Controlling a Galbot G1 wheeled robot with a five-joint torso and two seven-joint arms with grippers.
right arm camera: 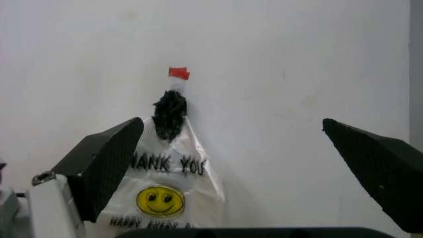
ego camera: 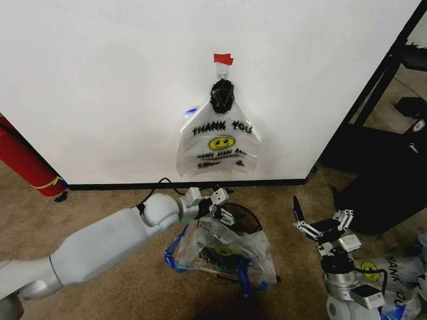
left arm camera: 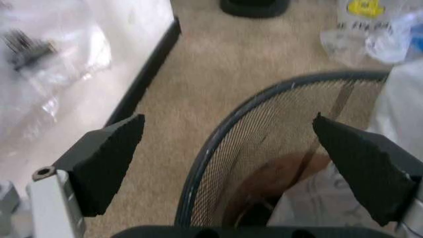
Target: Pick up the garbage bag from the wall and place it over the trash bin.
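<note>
Left gripper [ego camera: 219,204] reaching low over the carpet, poised at the rim of the trash bin [ego camera: 248,219], jaws spread wide apart and holding nothing. Black pads visible on either side in the left wrist view, with the mesh wall and curved rim of the bin between them, a reddish base showing through the mesh.

Garbage bag [ego camera: 227,250] draped over the bin, blue-tinted handles spilling down the front and sides toward the floor, a yellow smiley face showing through the crumpled plastic. Possibly not fully seated around the rim; hard to tell from the folds.

Hanging bag [ego camera: 219,145] on the wall [ego camera: 100,87], "THANK YOU" print and smiley face forward, gathered at the top in a dark knot under a red tape strip [ego camera: 223,59]. Black baseboard [ego camera: 120,186] running along the wall's foot behind the bin.

Right gripper [ego camera: 319,225] held off to the right, well apart from the bin, fingers open and empty, pointed toward the wall and the hanging bag.

Red cylinder [ego camera: 23,162] leaning at the far left by the baseboard.
</note>
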